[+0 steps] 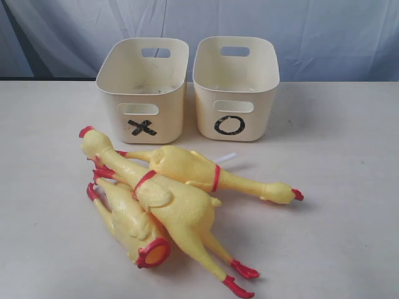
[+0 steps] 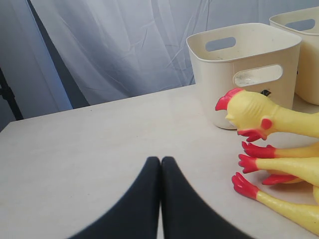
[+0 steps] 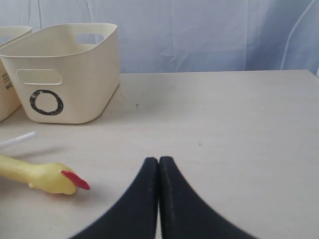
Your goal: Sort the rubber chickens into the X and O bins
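Chickens (image 1: pixel 177 208) near L jaws, untouched.

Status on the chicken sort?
Left gripper shut, empty; right gripper same. Chickens piled before X bin and O bin, none binned. Nothing blocking.

A: Bright, even, soft light. The chickens (image 1: pixel 168 199) throw only faint shadows on the table (image 1: pixel 336 187).
B: Glare?
A: A mild sheen on the rubber. In the wrist views, the black fingers (image 2: pixel 144 204) are blurred up close and the backdrop (image 2: pixel 124 50) is soft.
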`<state>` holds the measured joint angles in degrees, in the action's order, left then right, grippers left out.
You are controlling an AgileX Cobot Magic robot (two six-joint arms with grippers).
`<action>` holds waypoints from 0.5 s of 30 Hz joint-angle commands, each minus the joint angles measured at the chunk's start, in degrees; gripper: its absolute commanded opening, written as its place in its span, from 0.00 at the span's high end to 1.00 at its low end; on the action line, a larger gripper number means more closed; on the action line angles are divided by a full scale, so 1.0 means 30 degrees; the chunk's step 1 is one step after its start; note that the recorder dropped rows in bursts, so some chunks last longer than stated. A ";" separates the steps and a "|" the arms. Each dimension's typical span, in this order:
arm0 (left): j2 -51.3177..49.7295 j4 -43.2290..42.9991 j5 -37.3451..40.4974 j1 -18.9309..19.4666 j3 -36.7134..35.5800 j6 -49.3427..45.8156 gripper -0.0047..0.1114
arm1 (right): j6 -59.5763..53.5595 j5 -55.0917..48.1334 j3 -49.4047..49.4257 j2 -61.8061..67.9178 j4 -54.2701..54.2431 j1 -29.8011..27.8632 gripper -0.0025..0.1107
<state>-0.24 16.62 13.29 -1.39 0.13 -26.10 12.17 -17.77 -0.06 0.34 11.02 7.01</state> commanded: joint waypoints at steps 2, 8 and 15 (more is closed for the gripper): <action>0.0080 0.0015 -0.0057 0.0057 -0.0043 0.0061 0.96 | -0.0049 0.0106 0.0021 -0.0114 -0.0046 -0.0081 0.98; 0.0080 0.0015 -0.0057 0.0057 -0.0043 0.0061 0.96 | -0.0049 0.0400 0.0021 -0.0114 -0.0561 -0.0081 0.98; 0.0080 0.0015 -0.0057 0.0057 -0.0043 0.0061 0.96 | -0.0049 0.2013 0.0021 -0.0114 -0.1136 -0.0081 0.98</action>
<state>-0.24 16.62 13.29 -1.39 0.13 -26.10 12.17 -14.57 -0.06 0.34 7.97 7.01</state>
